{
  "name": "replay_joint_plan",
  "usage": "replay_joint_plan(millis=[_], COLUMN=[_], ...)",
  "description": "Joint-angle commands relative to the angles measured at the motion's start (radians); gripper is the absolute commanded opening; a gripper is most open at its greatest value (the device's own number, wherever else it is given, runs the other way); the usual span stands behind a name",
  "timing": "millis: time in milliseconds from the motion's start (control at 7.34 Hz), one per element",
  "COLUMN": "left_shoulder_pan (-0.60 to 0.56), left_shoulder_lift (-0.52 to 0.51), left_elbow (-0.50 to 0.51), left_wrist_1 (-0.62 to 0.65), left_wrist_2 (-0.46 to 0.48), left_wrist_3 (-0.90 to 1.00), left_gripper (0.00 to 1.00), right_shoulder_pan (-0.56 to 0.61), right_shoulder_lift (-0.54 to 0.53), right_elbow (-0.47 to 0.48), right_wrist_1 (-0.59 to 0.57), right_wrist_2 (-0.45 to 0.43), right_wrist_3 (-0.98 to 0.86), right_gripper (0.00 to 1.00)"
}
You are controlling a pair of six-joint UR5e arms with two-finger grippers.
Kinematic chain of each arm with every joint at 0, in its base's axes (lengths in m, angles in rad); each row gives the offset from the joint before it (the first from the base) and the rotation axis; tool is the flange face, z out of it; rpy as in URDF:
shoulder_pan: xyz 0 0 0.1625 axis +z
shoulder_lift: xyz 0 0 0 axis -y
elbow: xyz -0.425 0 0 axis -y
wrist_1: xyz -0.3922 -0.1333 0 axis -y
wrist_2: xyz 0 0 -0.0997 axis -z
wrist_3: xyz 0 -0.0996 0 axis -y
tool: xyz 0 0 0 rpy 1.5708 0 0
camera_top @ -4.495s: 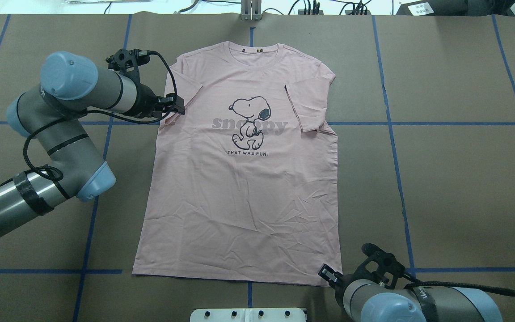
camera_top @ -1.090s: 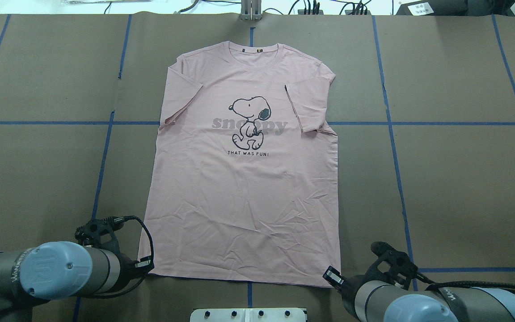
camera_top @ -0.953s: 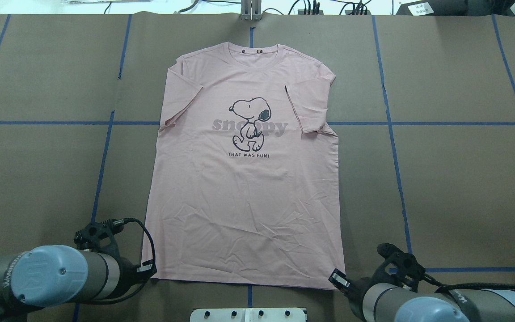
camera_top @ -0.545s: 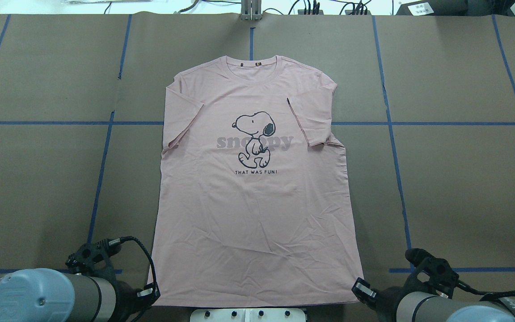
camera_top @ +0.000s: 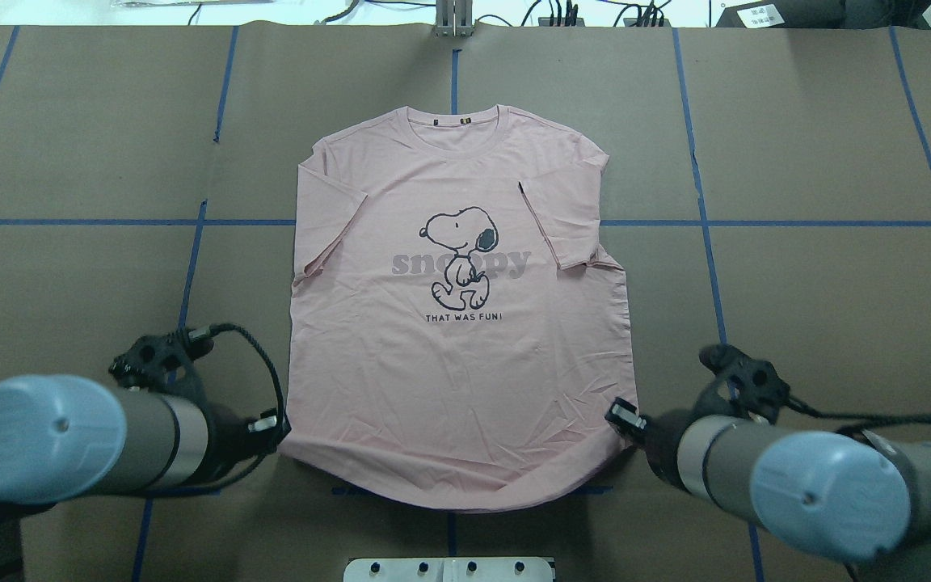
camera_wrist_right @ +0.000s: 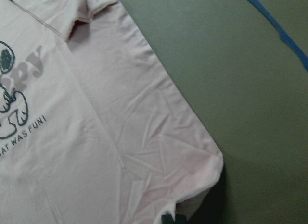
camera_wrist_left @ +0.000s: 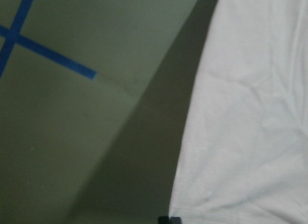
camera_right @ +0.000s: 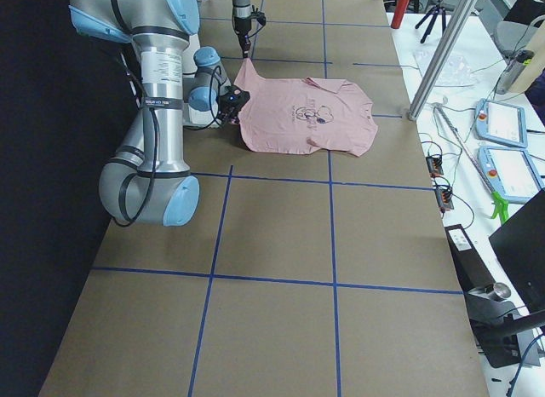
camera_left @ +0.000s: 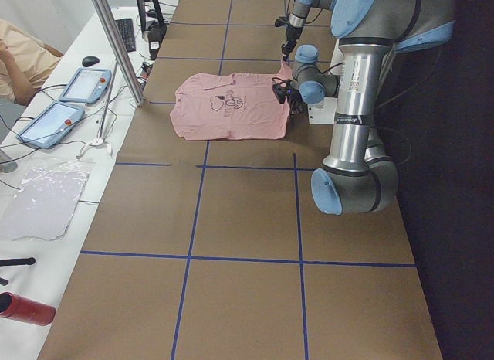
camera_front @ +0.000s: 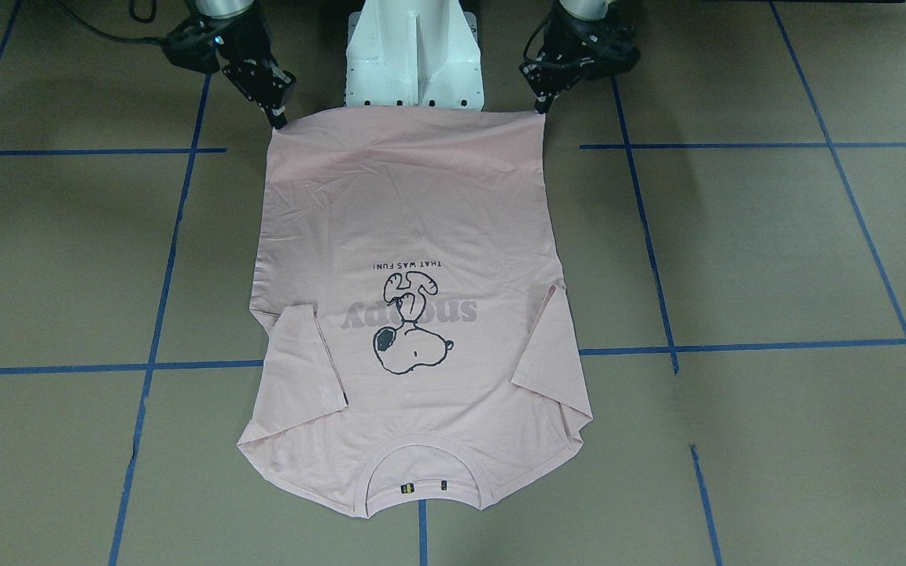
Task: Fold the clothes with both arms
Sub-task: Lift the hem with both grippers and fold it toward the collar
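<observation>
- While it hangs at 8 o'clock in the overhead view, the left gripper [camera_top: 275,427] is pinched closed on the T-shirt [camera_top: 457,356] at its left hem corner.
- Print-up on the table [camera_top: 837,323], the T-shirt points its collar toward 12 o'clock, sleeves folded inward, hem raised and sagging between the corners.
- At 4 o'clock the right gripper [camera_top: 621,418] is clamped on the other hem corner.

We see matt, creased cloth in the T-shirt [camera_top: 457,380], a papery table cover [camera_top: 821,323], and satin metal with smooth plastic caps on the left arm [camera_top: 154,449].
</observation>
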Motion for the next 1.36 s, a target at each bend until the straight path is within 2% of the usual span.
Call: replay_joint_plan(millis=[0, 272, 409, 545, 681, 817, 1090, 1226], left_shoulder_pan=[-0.209, -0.362, -0.39, -0.405, -0.436, -0.439, -0.44, -0.44], left_shoulder_lift=[-0.16, -0.177, -0.22, -0.296, -0.364, -0.406, -0.496, -0.501], left_elbow=[0.243, 0.273, 0.322, 0.429, 0.553, 0.669, 0.906, 0.992], left_wrist_1=[-0.004, -0.035, -0.049, -0.075, -0.134, -0.202, -0.356, -0.457], left_wrist_2=[0.002, 0.0, 0.002, 0.003, 0.021, 0.093, 0.144, 0.156], left_wrist_3=[0.171, 0.306, 0.311, 0.31, 0.311, 0.313, 0.313, 0.327], left_gripper=[0.0, 0.0, 0.0, 0.0, 0.0, 0.0, 0.0, 0.0], right_shoulder_pan=[0.289, 0.488, 0.529, 0.564, 0.584, 0.584, 0.584, 0.584], right_shoulder_lift=[0.233, 0.301, 0.339, 0.402, 0.491, 0.578, 0.651, 0.662], right_elbow=[-0.265, -0.359, -0.419, -0.508, -0.641, -0.78, -0.995, -1.055], right_wrist_1=[-0.003, -0.005, -0.002, -0.002, 0.0, 0.006, 0.163, 0.209], right_wrist_2=[0.172, 0.292, 0.307, 0.309, 0.309, 0.309, 0.306, 0.305], right_wrist_3=[-0.21, -0.372, -0.403, -0.451, -0.51, -0.522, -0.522, -0.523], right_gripper=[0.0, 0.0, 0.0, 0.0, 0.0, 0.0, 0.0, 0.0])
